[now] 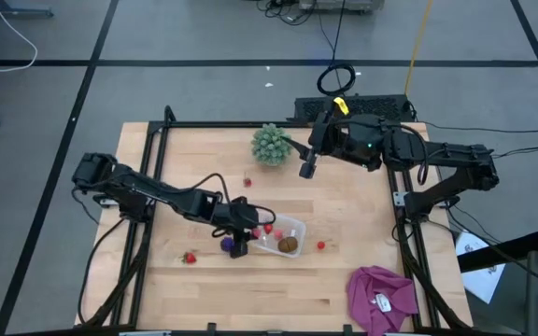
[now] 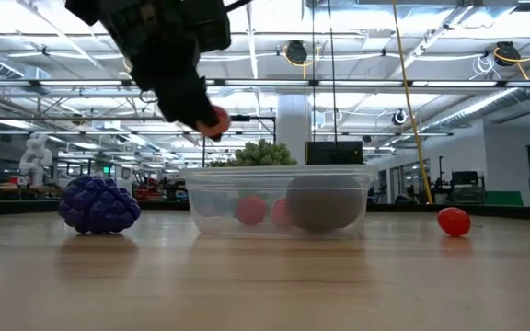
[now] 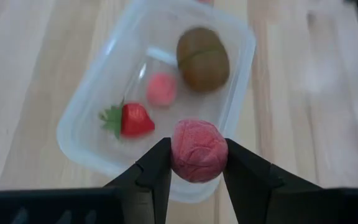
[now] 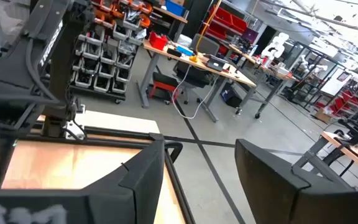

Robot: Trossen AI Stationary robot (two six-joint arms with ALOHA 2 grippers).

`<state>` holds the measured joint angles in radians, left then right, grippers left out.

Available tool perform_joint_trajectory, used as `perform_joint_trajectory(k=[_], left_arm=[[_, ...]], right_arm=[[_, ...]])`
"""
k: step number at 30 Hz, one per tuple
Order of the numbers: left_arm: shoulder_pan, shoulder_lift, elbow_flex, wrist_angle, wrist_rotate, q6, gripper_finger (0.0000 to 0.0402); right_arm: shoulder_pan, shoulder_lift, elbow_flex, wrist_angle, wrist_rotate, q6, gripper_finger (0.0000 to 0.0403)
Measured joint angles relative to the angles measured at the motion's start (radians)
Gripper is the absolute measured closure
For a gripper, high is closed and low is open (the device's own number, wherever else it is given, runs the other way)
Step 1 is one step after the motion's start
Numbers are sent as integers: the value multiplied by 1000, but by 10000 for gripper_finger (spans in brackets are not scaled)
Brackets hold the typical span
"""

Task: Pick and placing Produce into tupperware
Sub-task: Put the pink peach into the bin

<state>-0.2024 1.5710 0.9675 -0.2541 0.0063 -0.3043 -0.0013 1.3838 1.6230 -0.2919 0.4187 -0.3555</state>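
Left wrist view shows you your left gripper (image 3: pixel 197 163) with its jaws clamped on a pink-red ball (image 3: pixel 199 150), poised just over the near rim of the tupperware (image 3: pixel 82 112), which already holds a strawberry (image 3: pixel 132 119), a pink piece (image 3: pixel 161 89) and the kiwi (image 3: pixel 202 58). You look to be mid-placement: carry forward over the opening, then release. Farther off, your right gripper (image 1: pixel 307 169) waits with jaws apart beside the green spiky ball (image 1: pixel 271 144).

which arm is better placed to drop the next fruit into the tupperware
Left. The left gripper is shut on a pink-red fruit just above the tupperware rim. The right gripper is open, holds nothing, and hangs near the green spiky ball.
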Motion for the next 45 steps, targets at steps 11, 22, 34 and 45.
perform_joint_trajectory(k=[11, 22, 34, 45], left_arm=[[6, 249, 302, -265, -2, 119, 273], [21, 339, 379, -426, 1, 115, 273], [22, 341, 380, -428, 1, 168, 272], [26, 341, 380, -423, -7, 243, 249]], right_arm=[[-5, 0, 0, -8, 0, 2, 213], [-5, 0, 0, -29, 0, 2, 213], [-5, 0, 0, -28, 0, 2, 213], [-5, 0, 0, -27, 0, 2, 213]])
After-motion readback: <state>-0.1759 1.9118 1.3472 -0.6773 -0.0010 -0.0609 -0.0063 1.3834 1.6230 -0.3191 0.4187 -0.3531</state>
